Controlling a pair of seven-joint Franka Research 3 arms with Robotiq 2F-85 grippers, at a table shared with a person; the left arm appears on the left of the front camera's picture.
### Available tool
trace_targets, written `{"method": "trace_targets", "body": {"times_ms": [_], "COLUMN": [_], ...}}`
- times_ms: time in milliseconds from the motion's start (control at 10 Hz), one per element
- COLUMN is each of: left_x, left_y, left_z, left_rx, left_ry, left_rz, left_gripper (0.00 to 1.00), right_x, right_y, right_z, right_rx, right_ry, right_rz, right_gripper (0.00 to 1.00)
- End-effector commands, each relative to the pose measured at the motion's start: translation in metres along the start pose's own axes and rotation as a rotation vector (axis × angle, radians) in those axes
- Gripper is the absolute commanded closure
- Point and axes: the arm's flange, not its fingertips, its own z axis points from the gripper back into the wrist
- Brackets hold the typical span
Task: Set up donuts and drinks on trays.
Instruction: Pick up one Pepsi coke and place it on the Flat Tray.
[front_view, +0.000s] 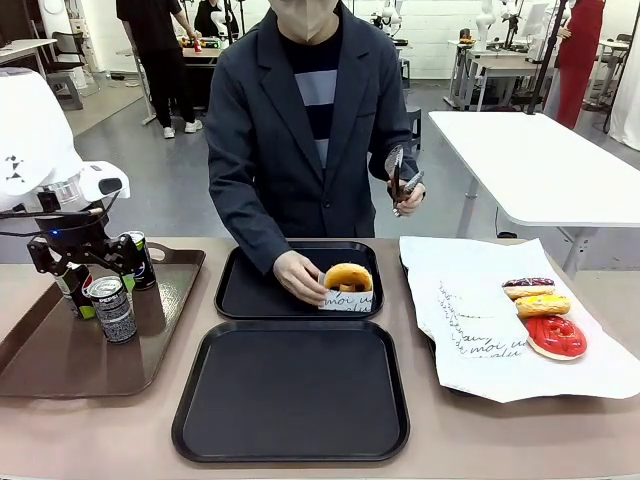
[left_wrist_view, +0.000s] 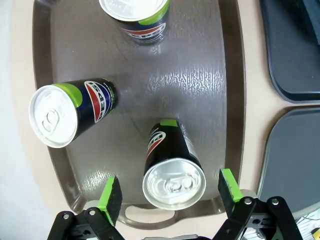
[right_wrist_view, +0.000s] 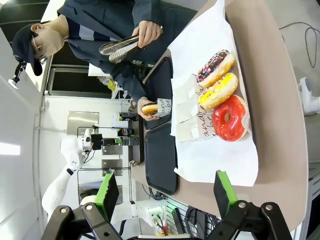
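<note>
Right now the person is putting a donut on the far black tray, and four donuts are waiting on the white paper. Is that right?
Not quite. Three donuts wait on the white paper, not four: a chocolate donut, a yellow donut and a red donut. The front view shows it. The person's hand is indeed putting a plain donut on the far black tray.

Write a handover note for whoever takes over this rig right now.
Left gripper: open, lined up on one slim black Pepsi can on the brown handled tray, beside two more cans.
Right gripper: open, holding nothing.
The person's hand holds a golden-brown sleeved donut on the far black square tray; the near black tray awaits.
To do: cans and the three iced donuts on white paper.
</note>
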Motion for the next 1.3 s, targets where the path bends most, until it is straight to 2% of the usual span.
{"method": "trace_targets", "body": {"times_ms": [0,500,1200], "left_x": [0.008,0.018,0.016], "left_y": [-0.004,-0.01,-0.007], "left_z": [-0.008,-0.024,-0.033], "left_rx": [0.042,0.057,0.016], "left_ry": [-0.017,0.024,0.072], "left_rz": [0.039,0.055,0.089], "left_gripper": [0.0,0.0,0.0], "right_x": [-0.001,-0.001,-0.001], "right_y": [-0.001,-0.001,-0.001], "right_z": [0.002,0.002,0.002], "right_rx": [0.003,0.003,0.003], "right_ry": [0.011,0.011,0.011], "right_rz": [-0.004,-0.004,-0.004], "right_gripper": [0.0,0.0,0.0]}}
